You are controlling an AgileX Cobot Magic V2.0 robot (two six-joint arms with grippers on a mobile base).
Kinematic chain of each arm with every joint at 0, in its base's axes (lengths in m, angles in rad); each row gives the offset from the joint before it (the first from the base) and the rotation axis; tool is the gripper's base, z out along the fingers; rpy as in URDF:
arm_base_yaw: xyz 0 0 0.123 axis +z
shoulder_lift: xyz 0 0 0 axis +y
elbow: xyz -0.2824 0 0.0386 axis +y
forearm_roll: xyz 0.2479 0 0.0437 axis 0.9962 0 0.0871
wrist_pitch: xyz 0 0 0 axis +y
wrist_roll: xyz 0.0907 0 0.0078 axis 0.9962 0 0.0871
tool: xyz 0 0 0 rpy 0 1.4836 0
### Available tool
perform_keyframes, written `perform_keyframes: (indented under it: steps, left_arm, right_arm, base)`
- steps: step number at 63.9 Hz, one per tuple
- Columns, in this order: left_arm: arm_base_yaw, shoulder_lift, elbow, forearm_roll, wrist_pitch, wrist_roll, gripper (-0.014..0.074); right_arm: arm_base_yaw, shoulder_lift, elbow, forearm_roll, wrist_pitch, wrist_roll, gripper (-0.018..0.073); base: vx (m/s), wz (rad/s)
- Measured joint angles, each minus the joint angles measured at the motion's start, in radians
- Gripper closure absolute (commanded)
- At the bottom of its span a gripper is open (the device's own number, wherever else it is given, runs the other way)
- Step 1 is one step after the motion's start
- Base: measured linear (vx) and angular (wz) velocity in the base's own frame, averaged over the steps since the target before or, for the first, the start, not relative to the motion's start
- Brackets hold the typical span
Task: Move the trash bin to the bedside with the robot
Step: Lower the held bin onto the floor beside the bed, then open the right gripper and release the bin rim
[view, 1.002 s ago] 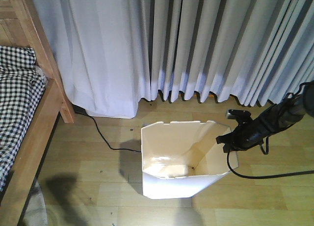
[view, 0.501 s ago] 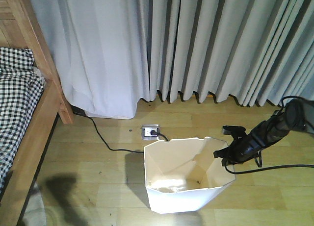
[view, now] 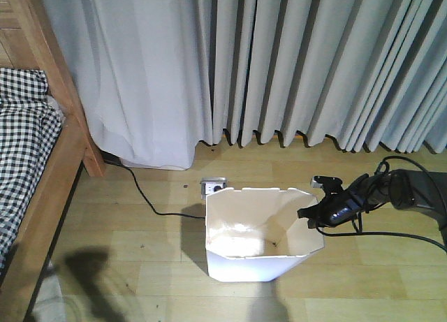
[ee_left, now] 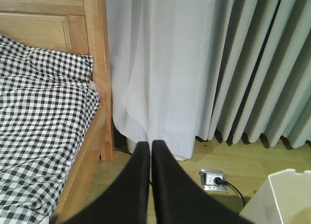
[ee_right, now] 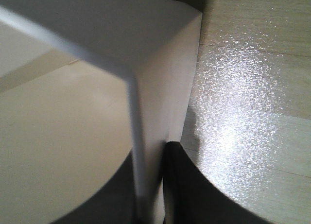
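Note:
The white trash bin [view: 255, 255] stands upright on the wood floor, cream inside, below the curtains. My right gripper [view: 308, 215] is shut on its right rim; in the right wrist view the bin wall [ee_right: 165, 73] runs between the two black fingers [ee_right: 187, 185], one inside and one outside. The bed [view: 42, 189] with its wooden frame and gingham bedding is at the far left, well apart from the bin. It fills the left of the left wrist view [ee_left: 43, 117]. My left gripper [ee_left: 150, 148] is shut and empty, held above the floor; the bin's rim [ee_left: 284, 182] shows at lower right.
Grey-white curtains [view: 279, 63] hang across the back. A floor socket [view: 213, 187] with a black cable [view: 143, 196] lies just behind the bin, the cable running toward the bed leg. A dark shadow lies on the floor at lower left.
The bin has shifted slightly down in the view, uncovering the floor socket. My right arm has dropped lower and flatter while staying on the rim.

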Motion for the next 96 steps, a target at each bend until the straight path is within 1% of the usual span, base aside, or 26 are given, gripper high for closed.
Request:
perform_keyframes:
  steps: [7,16,31,43,56,66,75,96]
  left_arm:
    - [0.0,0.0,0.0,0.0,0.0,0.0,0.0603]
    - [0.0,0.0,0.0,0.0,0.0,0.0,0.0603]
    - [0.0,0.0,0.0,0.0,0.0,0.0,0.0603]
    - [0.0,0.0,0.0,0.0,0.0,0.0,0.0603]
    - [0.0,0.0,0.0,0.0,0.0,0.0,0.0603]
    - [0.0,0.0,0.0,0.0,0.0,0.0,0.0603]
    - [0.0,0.0,0.0,0.0,0.0,0.0,0.0603]
    - [0.0,0.0,0.0,0.0,0.0,0.0,0.0603]
  right_arm:
    - [0.0,0.04,-0.053,-0.04,0.019,0.034,0.0559]
    - [0.0,0.069,-0.113,-0.064,0.055,0.076,0.0555]
    - [0.0,0.09,-0.171,-0.08,0.088,0.102,0.0542]
    - [0.001,0.098,-0.179,-0.076,0.095,0.114,0.0514]
    - [0.001,0.099,-0.181,-0.076,0.115,0.12,0.0413]
    - [0.002,0.099,-0.187,-0.045,0.151,0.122,0.0305]
    - [0.0,0.086,-0.194,-0.031,0.151,0.123,0.0237]
    - [0.0,0.082,-0.196,-0.018,0.154,0.125,0.0169]
  base:
    - [0.0,0.0]
    - [0.0,0.0]
    - [0.0,0.0]
    - [0.0,0.0]
    - [0.0,0.0]
    - [0.0,0.0]
    - [0.0,0.0]
    - [0.0,0.0]
